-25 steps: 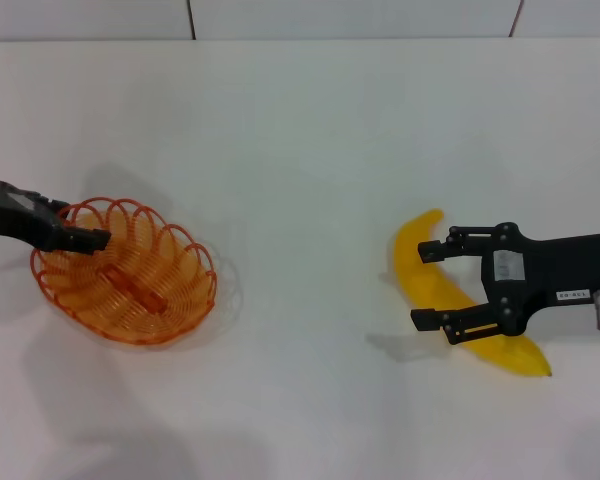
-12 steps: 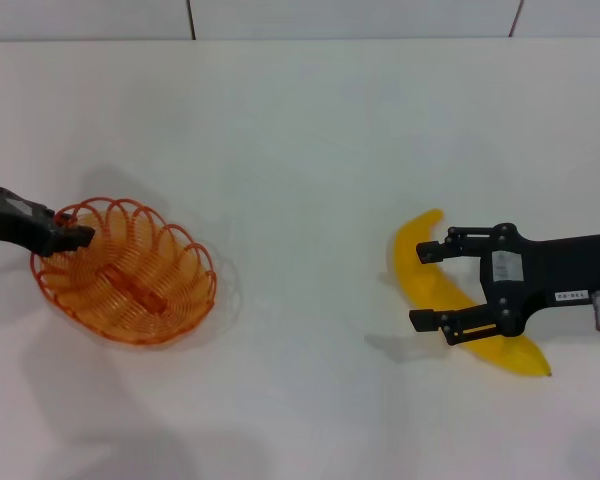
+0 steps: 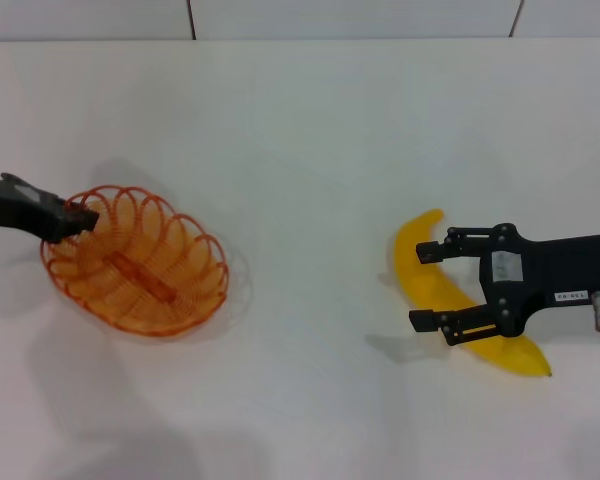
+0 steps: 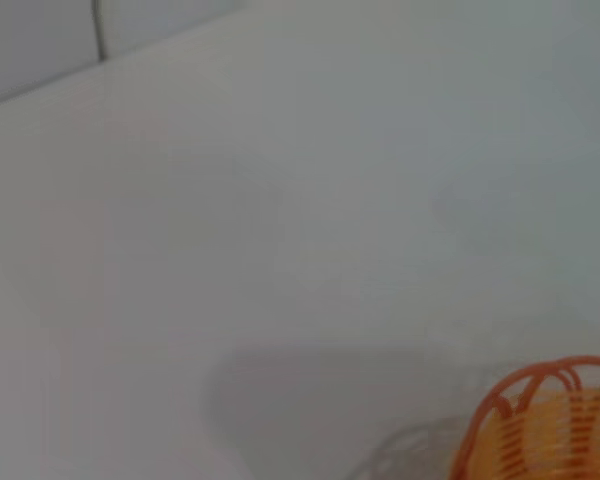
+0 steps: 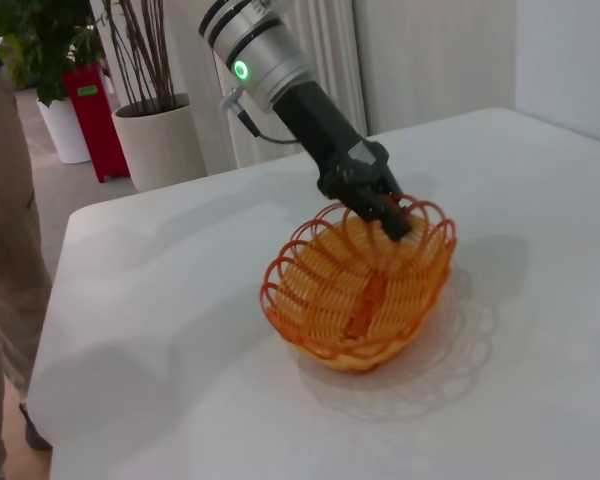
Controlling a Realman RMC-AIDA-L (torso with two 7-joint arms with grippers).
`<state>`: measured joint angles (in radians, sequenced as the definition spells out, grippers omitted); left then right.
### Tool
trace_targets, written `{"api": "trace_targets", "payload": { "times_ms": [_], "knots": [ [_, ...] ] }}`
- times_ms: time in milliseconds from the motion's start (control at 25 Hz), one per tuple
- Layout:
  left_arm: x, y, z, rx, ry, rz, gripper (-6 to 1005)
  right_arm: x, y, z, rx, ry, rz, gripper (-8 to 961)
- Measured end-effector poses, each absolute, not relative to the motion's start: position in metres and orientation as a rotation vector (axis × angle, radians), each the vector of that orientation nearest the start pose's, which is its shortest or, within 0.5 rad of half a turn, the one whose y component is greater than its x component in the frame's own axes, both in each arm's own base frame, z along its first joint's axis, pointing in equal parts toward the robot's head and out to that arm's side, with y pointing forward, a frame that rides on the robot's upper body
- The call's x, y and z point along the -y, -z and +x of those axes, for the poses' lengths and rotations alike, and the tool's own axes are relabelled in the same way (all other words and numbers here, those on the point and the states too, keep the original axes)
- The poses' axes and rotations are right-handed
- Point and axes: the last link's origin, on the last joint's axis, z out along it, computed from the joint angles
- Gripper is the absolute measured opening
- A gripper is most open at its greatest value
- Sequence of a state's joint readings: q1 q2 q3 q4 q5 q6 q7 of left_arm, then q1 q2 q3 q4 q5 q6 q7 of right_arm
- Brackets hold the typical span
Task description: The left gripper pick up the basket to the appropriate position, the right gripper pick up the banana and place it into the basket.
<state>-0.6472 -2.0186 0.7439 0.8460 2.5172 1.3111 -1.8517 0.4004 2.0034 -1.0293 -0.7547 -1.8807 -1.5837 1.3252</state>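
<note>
The orange wire basket (image 3: 140, 265) is at the left of the white table. My left gripper (image 3: 76, 221) is shut on its far-left rim and holds it tilted, a little off the table. Both show in the right wrist view too: the basket (image 5: 360, 290) and the left gripper (image 5: 388, 212). A piece of the basket's rim (image 4: 540, 415) shows in the left wrist view. The yellow banana (image 3: 416, 258) lies at the right. My right gripper (image 3: 432, 284) is open above the banana.
The table's far edge (image 3: 300, 40) meets a tiled wall. In the right wrist view, potted plants (image 5: 160, 140) and a person's leg (image 5: 0, 250) stand beyond the table's far end.
My left gripper has lifted the basket by its rim and carried it a little to the right. The right gripper and the banana have not moved.
</note>
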Motion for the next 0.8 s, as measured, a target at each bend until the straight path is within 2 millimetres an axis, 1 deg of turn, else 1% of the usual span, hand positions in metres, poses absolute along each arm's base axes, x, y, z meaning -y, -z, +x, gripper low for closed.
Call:
{"api": "trace_targets", "payload": {
  "times_ms": [480, 800],
  "knots": [
    [-0.396, -0.052, -0.274, 0.827, 0.100, -2.514, 96, -0.298, 0.000, 0.279, -0.437, -0.491, -2.921, 879],
    [-0.401, -0.057, -0.272, 0.809, 0.191, -2.476, 90, -0.298, 0.000, 0.279, -0.434, -0.490, -2.922, 879]
  ]
}}
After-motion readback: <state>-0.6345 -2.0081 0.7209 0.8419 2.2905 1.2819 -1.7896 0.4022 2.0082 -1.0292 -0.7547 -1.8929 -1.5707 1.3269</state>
